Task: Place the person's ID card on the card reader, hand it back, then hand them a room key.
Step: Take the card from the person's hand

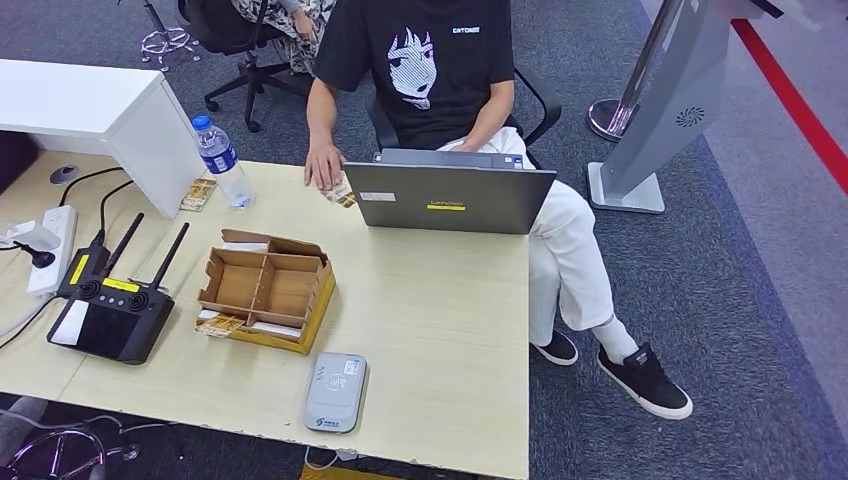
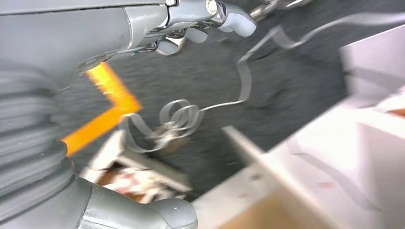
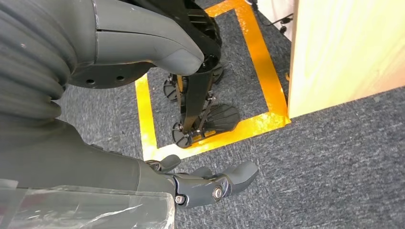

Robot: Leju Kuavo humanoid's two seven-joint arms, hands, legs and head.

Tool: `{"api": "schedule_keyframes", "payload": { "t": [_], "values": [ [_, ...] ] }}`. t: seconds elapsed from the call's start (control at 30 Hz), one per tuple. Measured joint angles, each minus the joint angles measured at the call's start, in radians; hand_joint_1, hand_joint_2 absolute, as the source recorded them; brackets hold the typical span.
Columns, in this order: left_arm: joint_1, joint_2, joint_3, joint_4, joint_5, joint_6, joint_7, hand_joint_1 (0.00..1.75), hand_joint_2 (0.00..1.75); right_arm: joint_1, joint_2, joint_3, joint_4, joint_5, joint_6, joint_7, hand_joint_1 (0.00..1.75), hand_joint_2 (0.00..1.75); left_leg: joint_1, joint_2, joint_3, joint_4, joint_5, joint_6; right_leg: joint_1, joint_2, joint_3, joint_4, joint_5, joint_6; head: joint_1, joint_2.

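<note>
Two hands hanging, card not yet taken

Table edge could snag a rising arm. Reader sits nearest. Left hand and right hand: fingers loose, holding nothing. Card lies far off under the person's hand; a misgrab risks pinching them.

On the table, the card reader sits at the near edge, the cardboard box just behind it (slightly left). Left of the box lies the controller; behind it stand the bottle and, to the right, the laptop.
</note>
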Motion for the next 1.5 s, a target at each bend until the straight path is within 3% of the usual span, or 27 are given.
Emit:
{"api": "schedule_keyframes", "payload": {
  "t": [0.47,0.77,1.13,1.5],
  "values": [
    [-0.001,-0.102,0.1,-0.447,0.057,0.097,-0.218,0.0,1.75,-0.031,0.013,-0.077,0.035,-0.046,-0.008,0.024,0.0,1.75,0.0,0.0,0.0,0.0,0.0,0.0,0.0,0.0,0.0,0.0,0.0,0.0,0.0,0.0],
    [0.011,-0.169,0.108,-0.745,-0.073,0.153,-0.267,0.0,1.75,-0.038,0.02,-0.101,0.043,-0.051,-0.013,0.024,0.0,1.75,0.0,0.0,0.0,0.0,0.0,0.0,0.0,0.0,0.0,0.0,0.0,0.0,0.0,0.0],
    [0.051,-0.15,-0.063,-0.91,-0.326,0.313,-0.273,0.0,1.75,-0.042,0.023,-0.112,0.048,-0.049,-0.011,0.023,0.0,1.75,0.0,0.0,0.001,0.0,0.001,-0.001,0.0,0.0,-0.001,0.0,0.001,-0.001,0.0,0.0],
    [-0.045,-0.063,-0.326,-0.919,-0.621,0.398,-0.211,0.0,1.75,-0.055,0.028,-0.125,0.053,-0.038,-0.001,0.026,0.0,1.75,0.0,0.001,0.0,0.0,0.004,-0.002,0.0,0.001,-0.003,0.001,0.004,-0.003,0.0,0.0]
  ]
}}
